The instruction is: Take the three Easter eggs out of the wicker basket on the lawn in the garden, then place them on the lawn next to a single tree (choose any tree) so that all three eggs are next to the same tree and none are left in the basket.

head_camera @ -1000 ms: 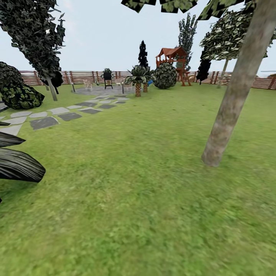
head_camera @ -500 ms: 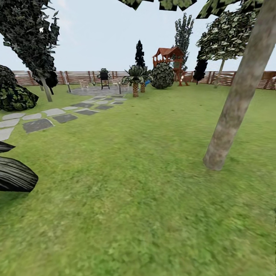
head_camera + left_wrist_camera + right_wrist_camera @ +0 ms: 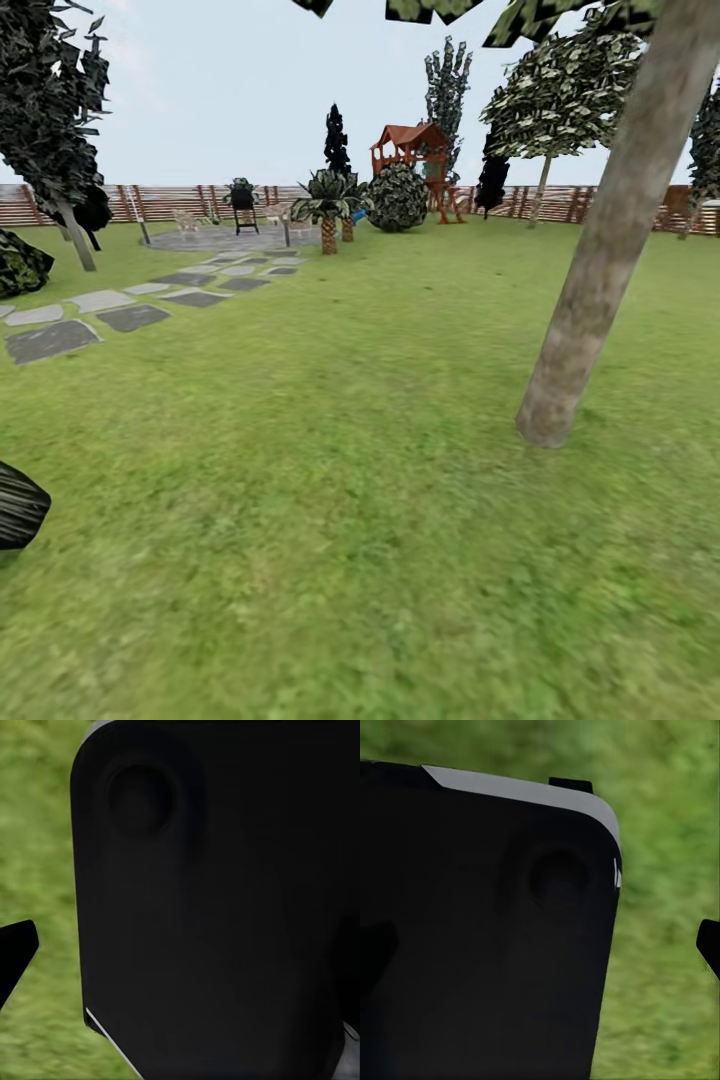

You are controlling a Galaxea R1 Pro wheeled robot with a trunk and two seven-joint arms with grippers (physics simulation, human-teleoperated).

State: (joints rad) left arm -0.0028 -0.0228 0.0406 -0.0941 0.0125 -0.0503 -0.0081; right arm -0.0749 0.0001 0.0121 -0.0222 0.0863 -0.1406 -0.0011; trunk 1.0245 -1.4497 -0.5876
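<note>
Right at the robot's feet it's just lawn [image 3: 330, 560], mottled green and running all the way back. No eggs or wicker basket to be seen from where the head is pointing, so I can't say where they sit right now. Looks to me like the robot is in the travelling part of the job, either hunting for the basket or on its way between it and a tree.

Both wrist cameras are mostly blocked by a big black housing with a bit of grass past it. A dark tip pokes in beside the left pincer [image 3: 13, 954] and another by the right pincer [image 3: 709, 943], but honestly I can't tell whether either one is open, closed or carrying anything.

A little further out, toward the lawn's right edge, stands a pale grey-beige trunk, the tree [image 3: 600, 250], leaning a bit. Seems a fine drop spot if they pick it.

Off toward the left edge there's a stone path [image 3: 120, 315] curving to a paved patch. Way back: a round bush [image 3: 397, 197], the red-brown playset [image 3: 412, 150] and the slatted fence [image 3: 590, 205].

Next move, I'd guess: turn the base or head until the basket comes into sight, then roll up close enough to reach in.
</note>
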